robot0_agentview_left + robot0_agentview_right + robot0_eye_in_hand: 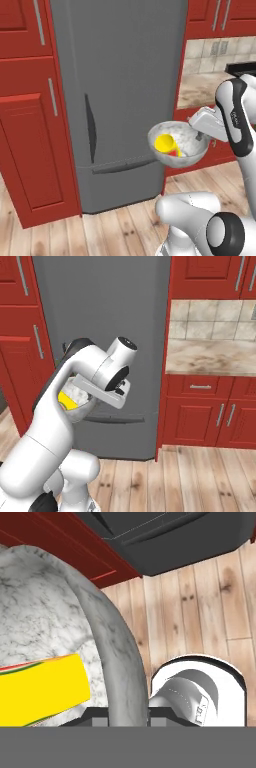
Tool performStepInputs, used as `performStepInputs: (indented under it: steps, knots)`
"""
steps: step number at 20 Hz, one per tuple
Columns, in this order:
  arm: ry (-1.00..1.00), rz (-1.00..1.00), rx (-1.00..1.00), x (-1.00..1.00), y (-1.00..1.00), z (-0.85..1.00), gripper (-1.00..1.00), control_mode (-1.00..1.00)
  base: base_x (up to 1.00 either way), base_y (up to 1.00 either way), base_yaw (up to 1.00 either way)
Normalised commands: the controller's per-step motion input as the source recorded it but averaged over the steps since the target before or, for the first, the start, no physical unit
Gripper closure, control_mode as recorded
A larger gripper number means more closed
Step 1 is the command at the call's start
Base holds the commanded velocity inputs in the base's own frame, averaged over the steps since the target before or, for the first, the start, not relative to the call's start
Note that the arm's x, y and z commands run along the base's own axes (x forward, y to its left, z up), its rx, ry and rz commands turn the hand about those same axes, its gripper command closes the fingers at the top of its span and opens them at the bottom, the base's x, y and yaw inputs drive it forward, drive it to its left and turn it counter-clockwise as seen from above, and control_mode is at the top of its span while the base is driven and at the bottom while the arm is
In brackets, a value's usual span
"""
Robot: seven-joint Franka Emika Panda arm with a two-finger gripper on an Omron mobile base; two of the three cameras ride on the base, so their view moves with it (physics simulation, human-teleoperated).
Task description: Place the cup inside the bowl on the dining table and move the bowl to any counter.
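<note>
Gripper [129,714] pinched narrow on the bowl's [192,139] rim — held aloft; cup [167,144] lies inside.

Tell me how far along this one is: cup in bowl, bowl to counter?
Done: the small yellow cup with a red lower part lies inside the wide grey-white speckled bowl. In hand: the end effector grips the bowl's rim, holding it in the air before the grey fridge. Left: setting the bowl on the beige-brown marble counter over the red drawers, which lies to the right.
</note>
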Motion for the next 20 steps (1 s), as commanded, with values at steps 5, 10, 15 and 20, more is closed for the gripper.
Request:
performStepInputs:
  steps: [5,10,15,20]
  knots:
    - [0.0,0.0,0.0,0.0,0.0,0.0,1.0,1.0,-0.1,-0.69,0.0]
    - [0.0,0.0,0.0,0.0,0.0,0.0,1.0,1.0,0.0,-0.69,0.0]
    - [0.0,0.0,0.0,0.0,0.0,0.0,1.0,1.0,0.0,-0.68,0.0]
    - [0.0,0.0,0.0,0.0,0.0,0.0,1.0,1.0,0.0,-0.62,0.0]
